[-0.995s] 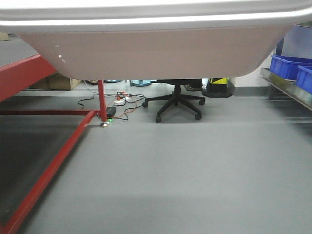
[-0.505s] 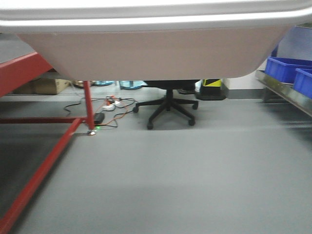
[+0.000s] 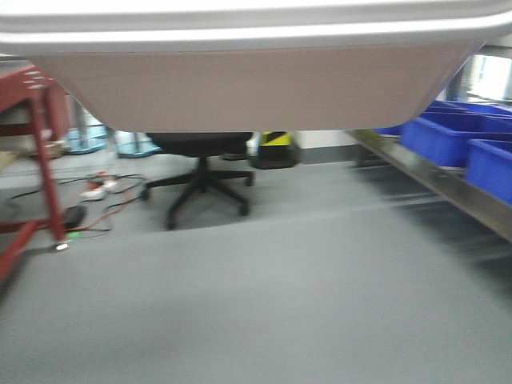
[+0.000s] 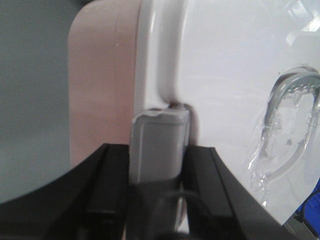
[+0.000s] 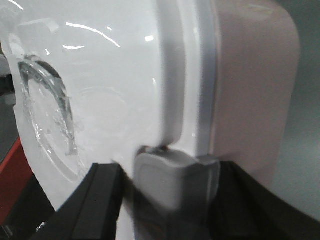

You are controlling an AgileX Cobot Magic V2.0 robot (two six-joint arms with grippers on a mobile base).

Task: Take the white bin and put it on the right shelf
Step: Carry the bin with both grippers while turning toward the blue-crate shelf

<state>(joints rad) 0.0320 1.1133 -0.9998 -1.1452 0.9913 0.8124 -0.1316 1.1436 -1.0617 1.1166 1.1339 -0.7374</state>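
Black fingers point(image 4: 106, 175) of the left gripper point(image 4: 159, 165) clamp a grey plastic latch point(image 4: 159, 140) on one end of the white bin point(image 4: 100, 85), a large rounded tub of milky pinkish plastic with a glossy white lid point(image 4: 225, 60). The right gripper point(image 5: 169, 175) likewise pinches the other end's latch. In the blurred front view, the bin fills the top, above the grey floor point(image 3: 264, 304). Beyond, at right, the stainless-steel right shelf point(image 3: 448, 188) carries blue plastic crates point(image 3: 448, 136). A black office chair point(image 3: 200, 160) stands centre-left.
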